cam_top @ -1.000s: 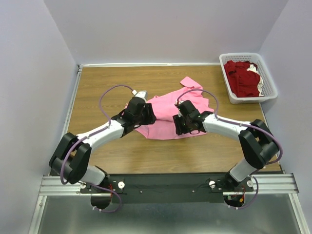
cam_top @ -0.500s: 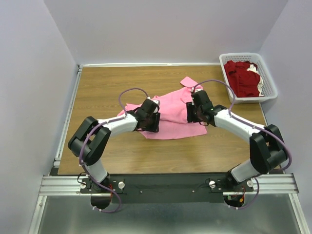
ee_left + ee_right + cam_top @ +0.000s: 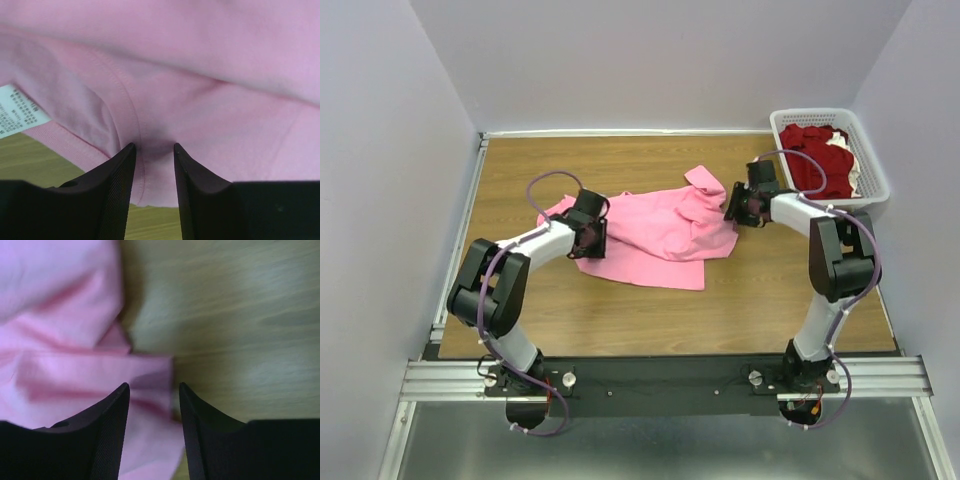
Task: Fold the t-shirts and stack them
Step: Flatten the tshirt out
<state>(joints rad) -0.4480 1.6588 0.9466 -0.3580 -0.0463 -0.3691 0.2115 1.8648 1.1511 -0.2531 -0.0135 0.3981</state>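
Observation:
The bright pink t-shirt [image 3: 655, 230] lies spread and wrinkled across the middle of the wooden table. My left gripper [image 3: 588, 228] is low on its left end. In the left wrist view, the jaws [image 3: 154, 146] stand apart astride a stitched seam of the pink cloth [image 3: 200, 75], near a white label [image 3: 17, 110]. My right gripper [image 3: 740, 208] is at the shirt's right edge. Its jaws [image 3: 154, 386] stand apart over the cloth's border [image 3: 60, 315], with bare wood beside it. Dark red t-shirts [image 3: 815, 160] are heaped in the basket.
A white lattice basket [image 3: 835, 203] stands at the table's back right corner, just right of the right gripper, with a bit of white cloth [image 3: 848, 165] among the red. Walls close in the table on the left, back and right. Bare wood [image 3: 520, 170] lies at the back left.
Both grippers have swept outward from the shirt's middle, left one leftward, right one toward the basket. The shirt's left end now reaches further left. The left jaws have narrowed a little.

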